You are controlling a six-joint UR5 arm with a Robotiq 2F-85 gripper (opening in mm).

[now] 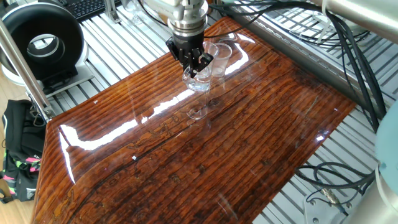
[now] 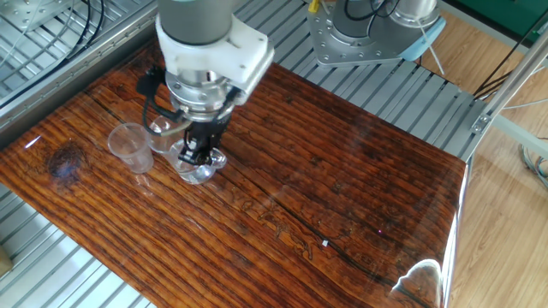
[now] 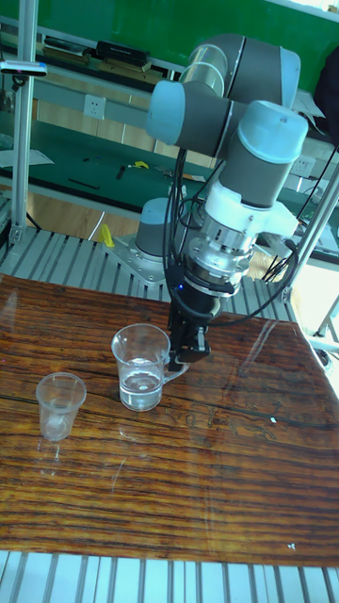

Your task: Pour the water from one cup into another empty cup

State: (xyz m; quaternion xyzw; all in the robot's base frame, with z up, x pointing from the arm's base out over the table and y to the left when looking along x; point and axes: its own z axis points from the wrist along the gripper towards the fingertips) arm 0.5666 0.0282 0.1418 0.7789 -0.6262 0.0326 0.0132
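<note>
Gripper (image 3: 187, 355) pinches the handle of the glass mug (image 3: 141, 366), mug upright above the table (image 3: 217, 471). Water (image 3: 140, 385) sits low inside. Small tapered cup (image 3: 59, 405) stands near the table's left edge.

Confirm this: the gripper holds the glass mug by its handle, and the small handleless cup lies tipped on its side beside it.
Not quite. The small handleless cup stands upright, as the tall fixed view shows. The gripper does hold the glass mug by its handle.

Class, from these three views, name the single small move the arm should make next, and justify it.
Probably carry the mug sideways toward the small cup. The claw is clamped at the mug's handle, water sits low inside, and the small cup stands apart, upright and empty.
</note>
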